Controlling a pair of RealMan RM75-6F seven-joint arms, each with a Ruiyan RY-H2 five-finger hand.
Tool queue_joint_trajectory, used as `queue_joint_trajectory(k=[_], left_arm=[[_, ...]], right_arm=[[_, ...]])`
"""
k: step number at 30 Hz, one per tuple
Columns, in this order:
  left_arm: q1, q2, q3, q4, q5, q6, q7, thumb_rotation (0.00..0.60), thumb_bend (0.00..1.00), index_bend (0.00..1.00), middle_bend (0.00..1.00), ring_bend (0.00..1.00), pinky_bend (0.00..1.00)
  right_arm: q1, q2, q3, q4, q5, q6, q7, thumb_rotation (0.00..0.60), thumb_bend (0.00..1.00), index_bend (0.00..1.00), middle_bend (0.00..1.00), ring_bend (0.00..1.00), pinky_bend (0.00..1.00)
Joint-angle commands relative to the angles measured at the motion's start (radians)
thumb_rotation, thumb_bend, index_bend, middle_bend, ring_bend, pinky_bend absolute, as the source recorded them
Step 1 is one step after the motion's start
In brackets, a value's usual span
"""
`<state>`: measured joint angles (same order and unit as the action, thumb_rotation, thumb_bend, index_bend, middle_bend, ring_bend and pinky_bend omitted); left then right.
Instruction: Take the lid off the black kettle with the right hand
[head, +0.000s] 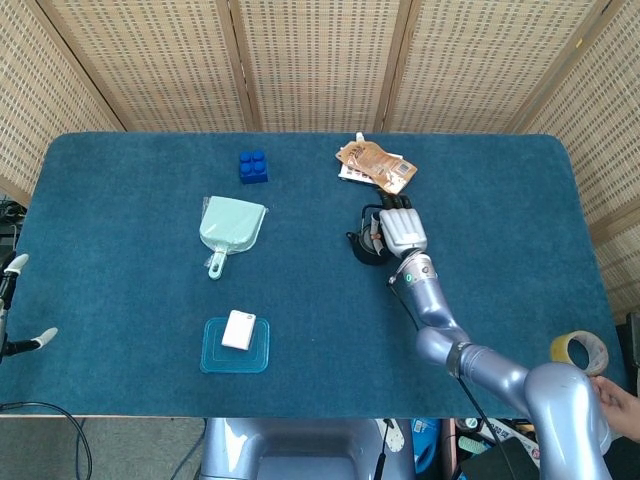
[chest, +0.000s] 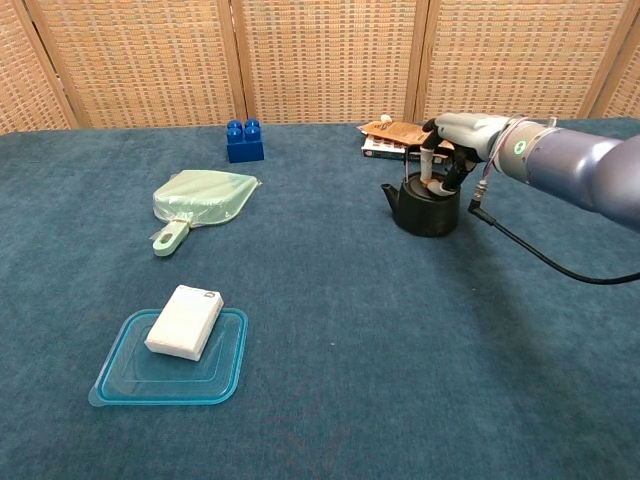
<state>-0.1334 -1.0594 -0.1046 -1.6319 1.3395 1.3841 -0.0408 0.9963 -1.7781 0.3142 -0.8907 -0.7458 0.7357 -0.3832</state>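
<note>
Over the kettle (chest: 424, 208), right hand (chest: 448, 142) has fingertips down at the lid (chest: 435, 187), grasp unclear; lid prob. small, stiff, light; pinch its knob.

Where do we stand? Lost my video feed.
Right hand on the kettle, fingers at the lid. Lid not off. Left hand off the table's left edge. Nothing blocking.

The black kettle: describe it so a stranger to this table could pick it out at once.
On the blue cloth table, look to the far right part, just in front of the brown packets near the screen. The black kettle sits there under the right hand, whose fingers reach down to its lid. It is the only black, round, spouted thing; everything else nearby is flat or coloured.
</note>
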Motion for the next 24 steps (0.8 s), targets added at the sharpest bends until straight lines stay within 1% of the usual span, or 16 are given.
queue_joint_trajectory(k=[1, 9, 12, 16, 20, 23, 24], left_arm=[[0.0, 0.0, 0.0, 0.0, 0.0, 0.0, 0.0, 0.6, 0.11, 0.0, 0.0, 0.0, 0.0], [0.001, 0.002, 0.0, -0.003, 0.003, 0.003, -0.004, 0.6, 0.11, 0.0, 0.0, 0.0, 0.0], [0.002, 0.004, 0.001, -0.004, 0.008, 0.005, -0.01, 0.6, 0.11, 0.0, 0.0, 0.0, 0.0], [0.004, 0.008, 0.003, -0.003, 0.016, 0.011, -0.022, 0.6, 0.11, 0.0, 0.0, 0.0, 0.0], [0.007, 0.011, 0.005, -0.002, 0.027, 0.016, -0.036, 0.6, 0.11, 0.0, 0.0, 0.0, 0.0], [0.009, 0.014, 0.006, -0.003, 0.034, 0.021, -0.044, 0.6, 0.11, 0.0, 0.0, 0.0, 0.0], [0.01, 0.015, 0.007, -0.004, 0.038, 0.024, -0.046, 0.6, 0.11, 0.0, 0.0, 0.0, 0.0]], right_arm=[[-0.003, 0.007, 0.002, -0.009, -0.011, 0.006, 0.005, 0.6, 0.58, 0.65, 0.0, 0.0, 0.0], [-0.016, 0.052, 0.014, -0.094, -0.042, 0.049, 0.008, 0.6, 0.58, 0.65, 0.0, 0.0, 0.0], [-0.027, 0.085, 0.02, -0.157, -0.046, 0.078, -0.002, 0.6, 0.58, 0.65, 0.0, 0.0, 0.0], [-0.057, 0.157, 0.019, -0.287, -0.063, 0.129, -0.012, 0.6, 0.58, 0.65, 0.0, 0.0, 0.0], [-0.109, 0.239, -0.008, -0.422, -0.12, 0.19, -0.008, 0.6, 0.58, 0.65, 0.0, 0.0, 0.0], [-0.149, 0.285, -0.039, -0.491, -0.16, 0.218, 0.003, 0.6, 0.58, 0.65, 0.0, 0.0, 0.0], [-0.167, 0.299, -0.057, -0.512, -0.177, 0.229, 0.006, 0.6, 0.58, 0.65, 0.0, 0.0, 0.0]])
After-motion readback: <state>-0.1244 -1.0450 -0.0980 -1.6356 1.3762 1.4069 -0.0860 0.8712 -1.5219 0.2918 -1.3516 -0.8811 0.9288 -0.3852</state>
